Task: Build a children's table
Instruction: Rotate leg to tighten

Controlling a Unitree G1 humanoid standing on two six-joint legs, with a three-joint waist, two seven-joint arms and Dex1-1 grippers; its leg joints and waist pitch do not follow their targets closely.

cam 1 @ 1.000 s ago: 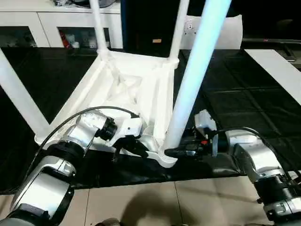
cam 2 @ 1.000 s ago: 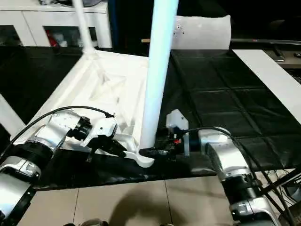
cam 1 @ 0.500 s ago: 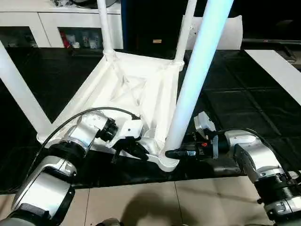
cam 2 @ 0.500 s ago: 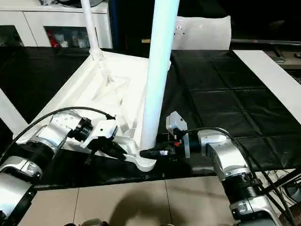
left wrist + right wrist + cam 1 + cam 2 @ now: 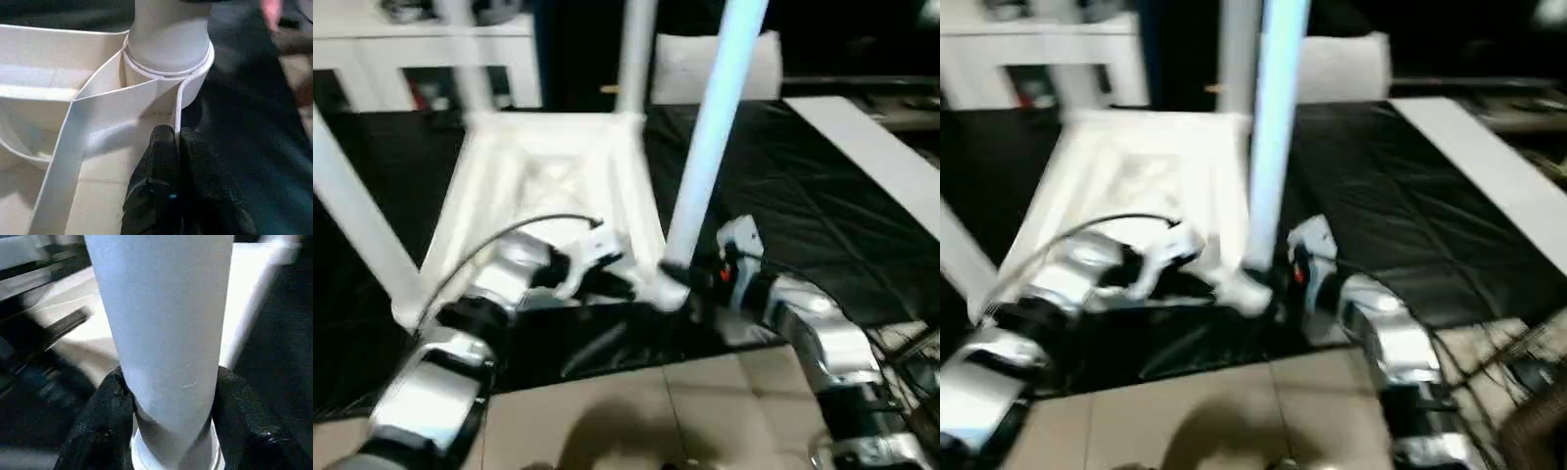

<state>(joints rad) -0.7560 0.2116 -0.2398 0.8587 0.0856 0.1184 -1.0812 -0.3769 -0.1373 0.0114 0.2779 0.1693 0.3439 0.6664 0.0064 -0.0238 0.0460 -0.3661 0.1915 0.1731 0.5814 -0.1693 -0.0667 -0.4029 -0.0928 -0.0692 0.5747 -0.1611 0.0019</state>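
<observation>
**Evidently seating the last leg at the near corner**

Upside down on the black-covered table [image 5: 822, 206], the children's table [image 5: 548, 176] lies near its front edge so the sockets face up. The right tool [image 5: 168, 431] clasps the near leg [image 5: 710, 147] just above its corner socket [image 5: 168, 68], probably steadying it upright. The left tool [image 5: 176, 147] pinches the tabletop's rim wall beside that socket, bracing it.

Both head views are smeared by motion blur, so edges of the children's table [image 5: 553, 186] and the silver forearms are softened throughout. The nearest leg [image 5: 710, 137] is rendered bluish-white and nearly overexposed, apparently lit from above. Glare is reflected off the black mat [image 5: 822, 196] near its far right corner. In the wrist views, close surfaces are fairly sharp, and the background is defocused.
</observation>
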